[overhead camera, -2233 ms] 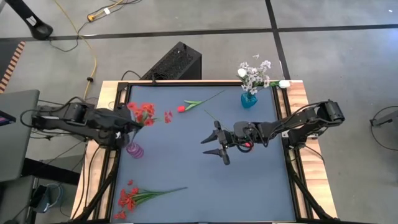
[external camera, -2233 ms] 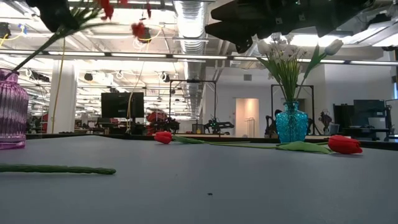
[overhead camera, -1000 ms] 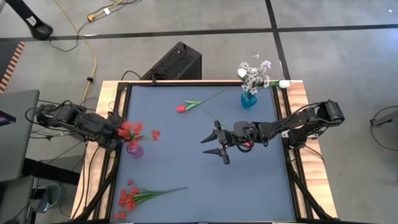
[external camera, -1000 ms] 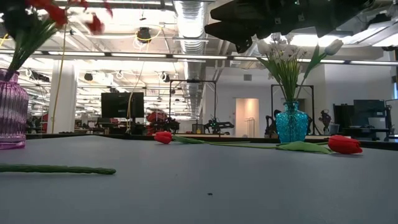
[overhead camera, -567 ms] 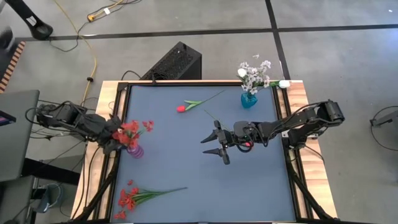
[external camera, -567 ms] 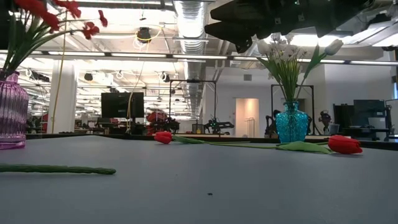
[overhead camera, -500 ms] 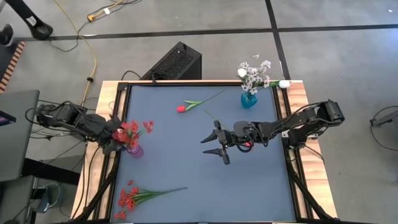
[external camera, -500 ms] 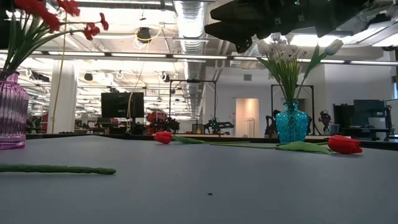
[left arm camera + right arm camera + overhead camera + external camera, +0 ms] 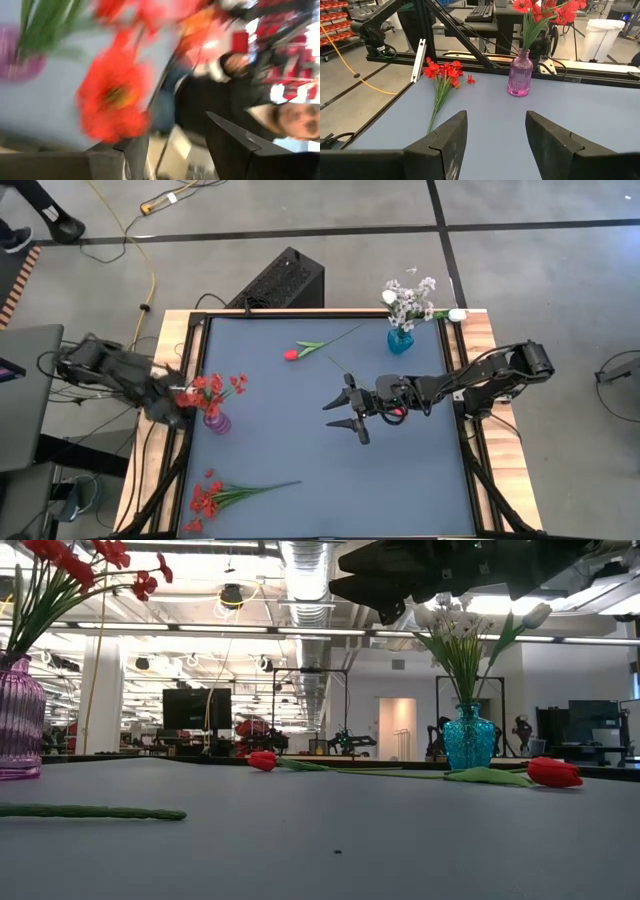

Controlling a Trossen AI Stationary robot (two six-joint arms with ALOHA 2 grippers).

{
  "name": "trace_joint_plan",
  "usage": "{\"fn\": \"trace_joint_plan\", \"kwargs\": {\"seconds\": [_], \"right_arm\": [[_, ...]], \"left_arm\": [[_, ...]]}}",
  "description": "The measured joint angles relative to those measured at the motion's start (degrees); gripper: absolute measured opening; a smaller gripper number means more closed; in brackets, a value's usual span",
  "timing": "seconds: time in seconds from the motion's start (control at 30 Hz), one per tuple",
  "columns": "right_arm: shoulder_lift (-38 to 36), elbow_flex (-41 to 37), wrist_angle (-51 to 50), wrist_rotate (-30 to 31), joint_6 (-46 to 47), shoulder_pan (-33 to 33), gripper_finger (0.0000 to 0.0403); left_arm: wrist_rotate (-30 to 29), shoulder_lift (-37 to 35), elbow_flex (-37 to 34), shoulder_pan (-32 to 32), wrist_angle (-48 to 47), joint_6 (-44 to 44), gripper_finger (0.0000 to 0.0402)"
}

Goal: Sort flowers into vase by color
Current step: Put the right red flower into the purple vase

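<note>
Counter [image 9: 300, 450] with a blue-grey top and pale wooden edges carries everything. Two dark arms reach over it from opposite sides. At the left edge, the left end effector [image 9: 172, 408] sits just beside the ribbed purple glass vase [image 9: 216, 421]; in its wrist view the fingers stand apart with nothing between them, and blurred red blossoms fill the space in front. The right end effector [image 9: 340, 415] hangs above the middle of the counter, its fingers [image 9: 445, 137] spread wide and empty.

The purple vase stands upright near the left edge and holds a spray of small red blossoms on green stems [image 9: 212, 388], which leans toward the counter's centre. The turquoise glass vase [image 9: 400, 340] stands at the far right corner and holds small white blossoms with a white tulip bud [image 9: 410, 300].

A second spray of small red blossoms with a long green stem [image 9: 215, 497] lies flat near the front left corner. One red tulip bud on a thin green stem [image 9: 292, 354] lies at the far side, between the two vases. Another red tulip [image 9: 553, 772] lies under the right arm.
</note>
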Motion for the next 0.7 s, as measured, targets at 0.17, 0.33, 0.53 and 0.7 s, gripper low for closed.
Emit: {"fn": "trace_joint_plan", "kwargs": {"seconds": [0.17, 0.33, 0.53, 0.7], "right_arm": [[0.0, 0.0, 0.0, 0.0, -1.3, 0.0, 0.0227], [0.0, 0.0, 0.0, 0.0, -1.5, -0.7, 0.0227], [0.0, 0.0, 0.0, 0.0, -1.4, -2.2, 0.0227], [-0.3, 0.1, -2.4, 0.0, -0.9, -4.5, 0.0227]], "left_arm": [[-11.5, 1.6, 10.8, 0.0, 0.7, 12.1, 0.0164], [-28.4, 2.7, 16.9, 0.0, 1.0, 25.7, 0.0156], [-60.0, 2.7, 15.3, 0.0, 3.3, 37.5, 0.0146], [-73.2, 3.6, 10.6, 0.0, 5.3, 41.6, 0.0139]]}}
